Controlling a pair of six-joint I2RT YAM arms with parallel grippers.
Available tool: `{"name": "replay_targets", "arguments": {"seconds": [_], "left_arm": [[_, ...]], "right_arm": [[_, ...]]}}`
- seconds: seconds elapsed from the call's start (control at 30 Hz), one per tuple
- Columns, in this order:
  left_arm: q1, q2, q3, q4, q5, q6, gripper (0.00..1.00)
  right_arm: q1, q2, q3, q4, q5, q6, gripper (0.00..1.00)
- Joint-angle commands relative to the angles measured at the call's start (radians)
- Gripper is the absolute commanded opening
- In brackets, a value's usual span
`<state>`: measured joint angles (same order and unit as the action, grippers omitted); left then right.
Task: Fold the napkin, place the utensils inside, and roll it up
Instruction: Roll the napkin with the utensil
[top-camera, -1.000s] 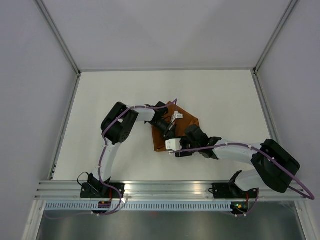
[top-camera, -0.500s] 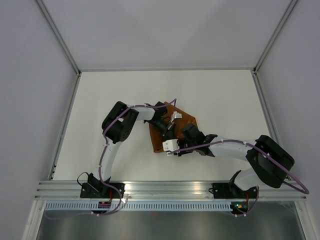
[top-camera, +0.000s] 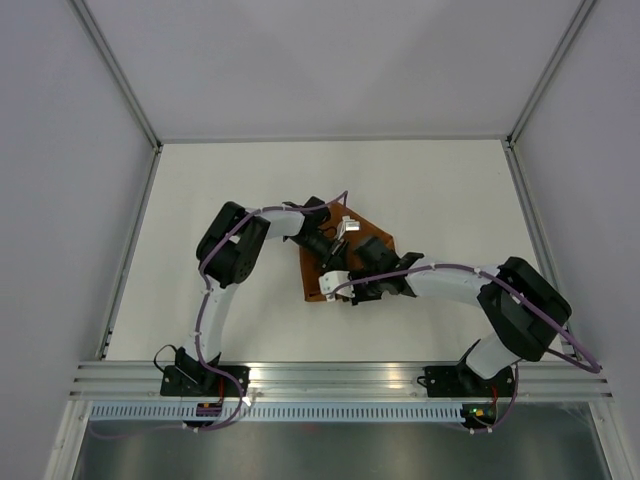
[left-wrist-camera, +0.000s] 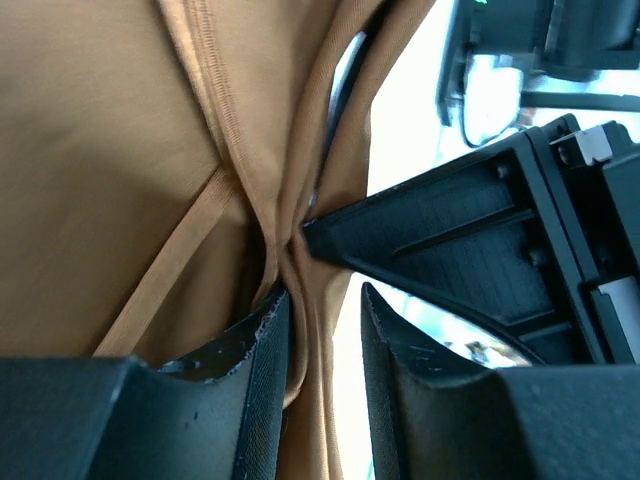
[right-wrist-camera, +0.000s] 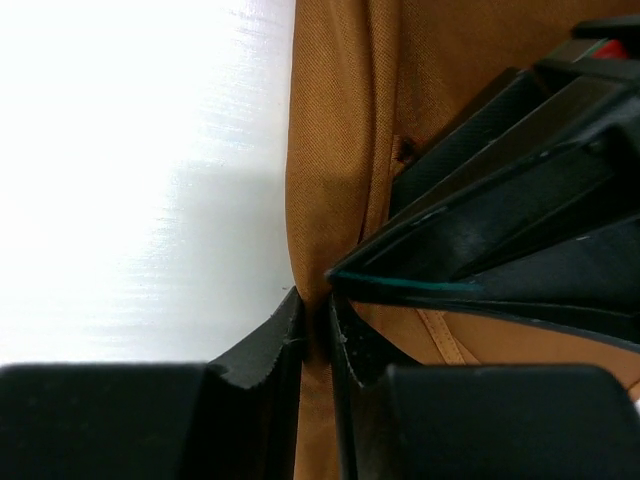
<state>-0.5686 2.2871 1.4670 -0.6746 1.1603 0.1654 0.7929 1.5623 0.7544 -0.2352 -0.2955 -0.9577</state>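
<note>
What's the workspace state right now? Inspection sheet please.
Surface: white table, no marks seen.
Job's things: napkin, folded into an uneven shape mid-table, bunched between the two hands; nothing else of the job seen.
Clutter: nothing seen.
Hands: left hand open, a napkin fold loose between its fingers; right hand shut on the napkin's edge, close beside the left.
Cables: purple cables run along both arms.
Surroundings: grey walls on three sides; metal rail at the near edge.
</note>
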Motion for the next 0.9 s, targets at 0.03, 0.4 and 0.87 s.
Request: {"name": "replay_targets", "arguments": {"seconds": [0.03, 0.4, 0.87], "left_arm": [[0.061, -0.098, -0.033, 0.154, -0.198, -0.038, 0.4], [0.108, -0.33, -0.141, 0.346, -0.504, -0.233, 0.38], [0.011, -0.787, -0.602, 0.797, -0.924, -0.337, 0.37]], "right_arm": [[-0.043, 0.099, 0.023, -0.251, -0.114, -0.004, 0.2], [-0.198, 0.245, 0.183, -0.484, -0.307, -0.075, 0.19], [-0.36, 0.493, 0.396, -0.774, -0.462, -0.203, 0.18]]}}
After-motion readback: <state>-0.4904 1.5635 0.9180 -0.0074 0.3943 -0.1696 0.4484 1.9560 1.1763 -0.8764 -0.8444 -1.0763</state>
